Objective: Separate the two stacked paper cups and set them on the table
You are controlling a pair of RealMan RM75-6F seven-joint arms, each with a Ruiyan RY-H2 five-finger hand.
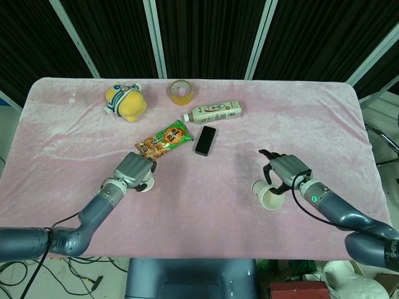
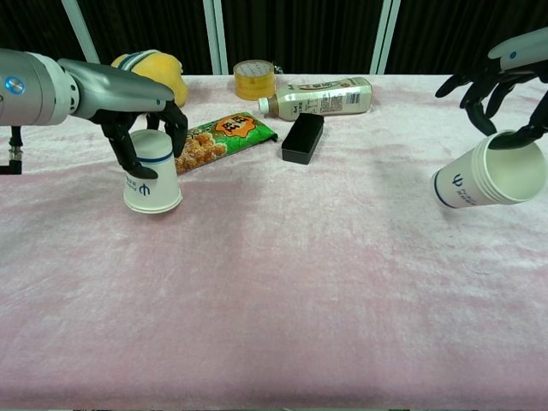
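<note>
Toward the table's [image 1: 62,124] left front, my left hand [image 1: 132,169] wraps from above around one paper cup [image 2: 151,183], which stands mouth-down on the pink cloth, axis upright. Nearer the right edge, my right hand [image 1: 283,170] holds a stack of nested cups by its rim, tilted, its mouth turned toward me and its base pointing leftward, low over the cloth. I judge it still needs righting. My left fingers hide the first cup from overhead, and whether the tilted stack touches the cloth I cannot tell.
</note>
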